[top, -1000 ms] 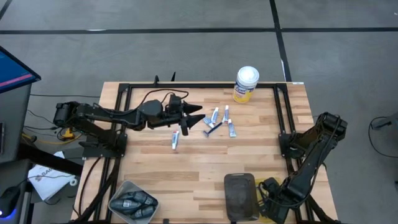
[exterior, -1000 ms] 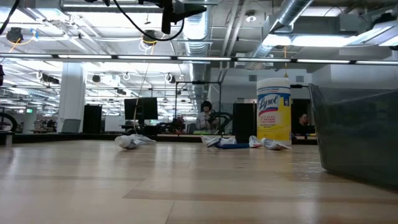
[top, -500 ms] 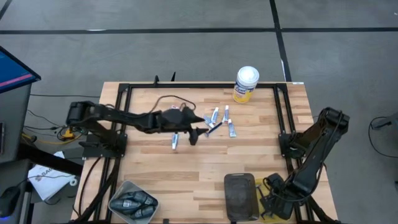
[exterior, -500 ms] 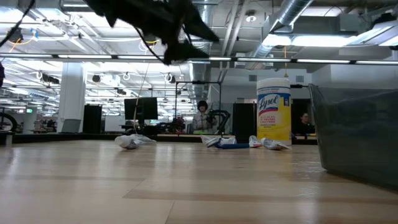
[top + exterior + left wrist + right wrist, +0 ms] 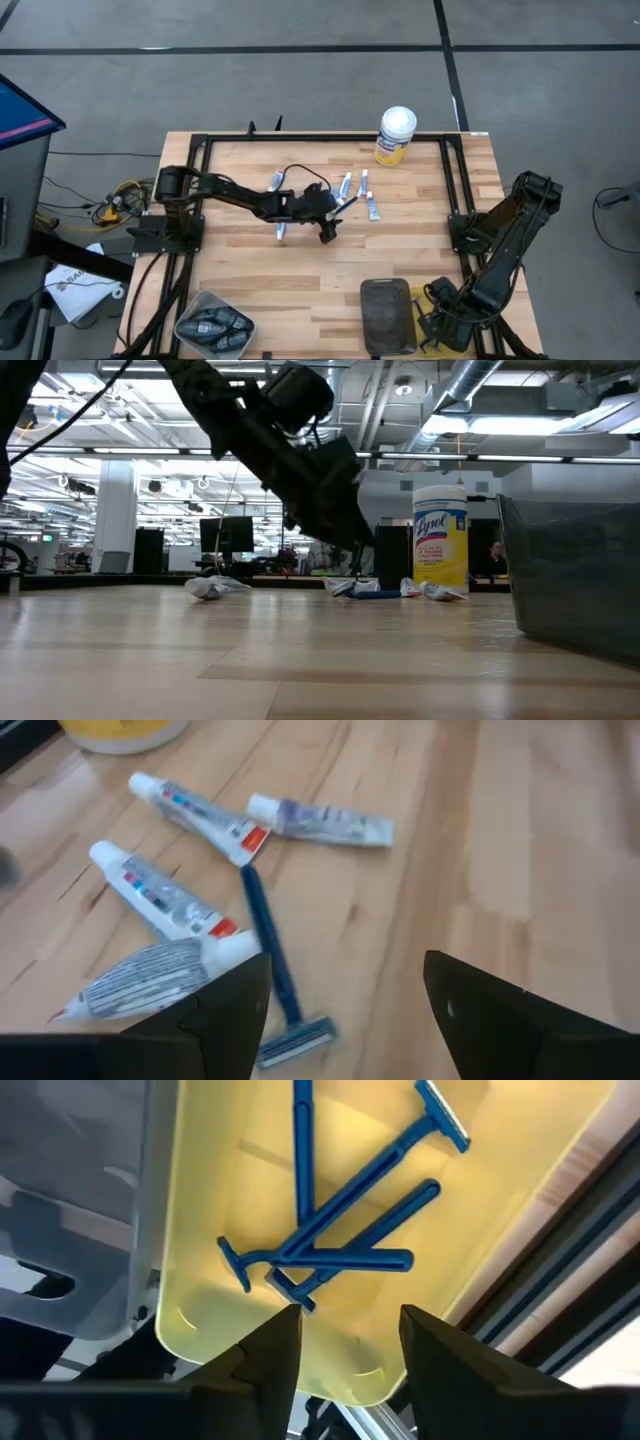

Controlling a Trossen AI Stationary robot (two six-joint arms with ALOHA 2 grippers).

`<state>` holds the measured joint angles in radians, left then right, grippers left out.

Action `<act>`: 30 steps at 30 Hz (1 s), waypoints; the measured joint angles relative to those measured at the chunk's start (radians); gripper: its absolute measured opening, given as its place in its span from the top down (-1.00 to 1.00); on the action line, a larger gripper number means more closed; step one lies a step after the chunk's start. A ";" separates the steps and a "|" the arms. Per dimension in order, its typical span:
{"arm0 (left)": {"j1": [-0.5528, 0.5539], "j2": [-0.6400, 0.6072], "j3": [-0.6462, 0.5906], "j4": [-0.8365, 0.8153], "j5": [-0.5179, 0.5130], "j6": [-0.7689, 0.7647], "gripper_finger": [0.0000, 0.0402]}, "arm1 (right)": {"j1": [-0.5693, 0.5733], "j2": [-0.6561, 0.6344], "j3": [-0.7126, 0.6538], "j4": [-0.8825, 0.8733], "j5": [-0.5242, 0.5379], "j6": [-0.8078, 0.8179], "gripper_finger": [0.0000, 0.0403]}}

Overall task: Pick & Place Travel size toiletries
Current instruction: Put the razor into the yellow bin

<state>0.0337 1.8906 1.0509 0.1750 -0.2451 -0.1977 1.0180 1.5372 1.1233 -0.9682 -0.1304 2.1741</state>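
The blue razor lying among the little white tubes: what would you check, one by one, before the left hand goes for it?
1. Left hand open: ok, its dark fingers stand apart.
2. Slim blue plastic razor in view ahead of the left hand: ok.
3. Razor free of neighbours: not ok, its handle end meets a small white tube with red and blue marks, and another white tube lies close beside it.
4. Height above the wooden table: cannot tell exactly; the hand hangs low.
5. Right hand out of the way: ok, over a yellow tray holding blue razors.
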 joint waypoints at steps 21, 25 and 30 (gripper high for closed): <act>-0.005 0.001 0.006 -0.273 0.088 -0.128 -0.28 | -0.013 0.000 0.000 0.007 0.054 -0.003 0.32; -0.025 -0.075 0.004 -0.243 0.025 -0.128 -0.28 | -0.013 0.000 0.000 0.000 0.089 -0.009 0.34; -0.010 -0.117 0.004 -0.086 -0.063 -0.117 -0.28 | -0.013 0.000 0.000 -0.009 0.148 -0.009 0.34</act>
<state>0.0241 1.7739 1.0554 0.0893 -0.3084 -0.3152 1.0048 1.5372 1.1233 -0.9773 0.0179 2.1651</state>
